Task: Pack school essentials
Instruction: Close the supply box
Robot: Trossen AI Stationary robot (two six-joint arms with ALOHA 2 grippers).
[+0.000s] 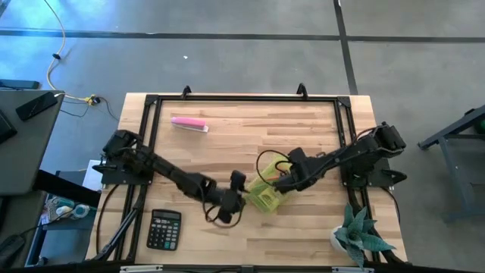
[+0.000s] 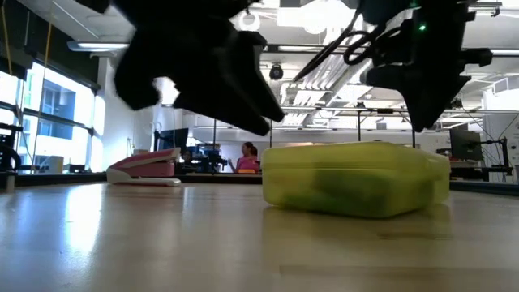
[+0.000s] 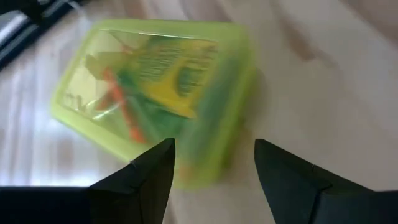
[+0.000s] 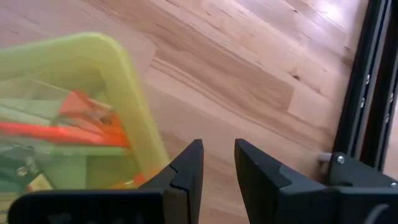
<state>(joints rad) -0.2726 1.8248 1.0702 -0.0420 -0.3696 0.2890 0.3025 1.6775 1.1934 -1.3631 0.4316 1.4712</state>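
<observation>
Lower centre of the high view: we see the translucent yellow-green plastic case (image 1: 265, 197) lying closed between the open, empty left gripper (image 1: 236, 199) and right gripper (image 1: 282, 184), both adjacent.

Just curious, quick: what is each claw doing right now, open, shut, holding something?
Left gripper: open, empty, just short of the yellow-green case.
Right gripper: slightly open, empty, beside the case's corner.

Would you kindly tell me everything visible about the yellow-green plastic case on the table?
The yellow-green plastic case is translucent, rectangular with rounded corners, closed and lying flat on the wooden table near its front middle. Orange, green and yellow items show through its lid. The left claw and right claw are both close beside it, open, not gripping.
</observation>
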